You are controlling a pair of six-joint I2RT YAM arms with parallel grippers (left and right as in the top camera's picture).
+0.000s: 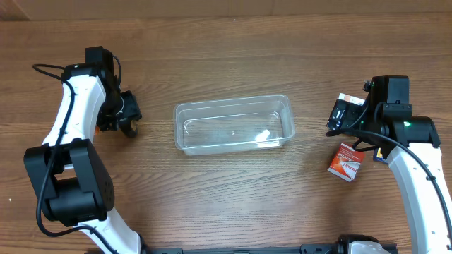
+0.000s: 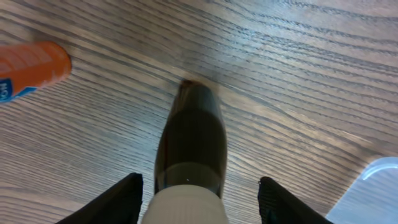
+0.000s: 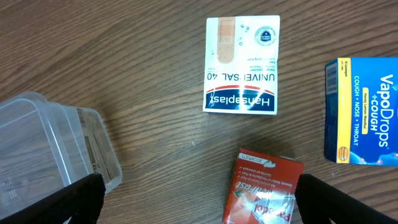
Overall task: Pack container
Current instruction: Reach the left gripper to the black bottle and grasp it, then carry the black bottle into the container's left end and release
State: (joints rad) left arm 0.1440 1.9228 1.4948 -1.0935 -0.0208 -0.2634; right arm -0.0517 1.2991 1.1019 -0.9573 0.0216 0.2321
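The clear plastic container stands at the middle of the table, nothing visible inside. Its corner shows in the left wrist view and its end in the right wrist view. My left gripper is left of the container. In its wrist view it is open, fingers on either side of a dark bottle with a white cap standing on the table, not touching it. My right gripper is right of the container. It is open and empty above the table, with a red box by its right finger.
An orange tube lies left of the bottle. A white Hansaplast box and a blue VapoDrops box lie near the red box. Cables run along both arms.
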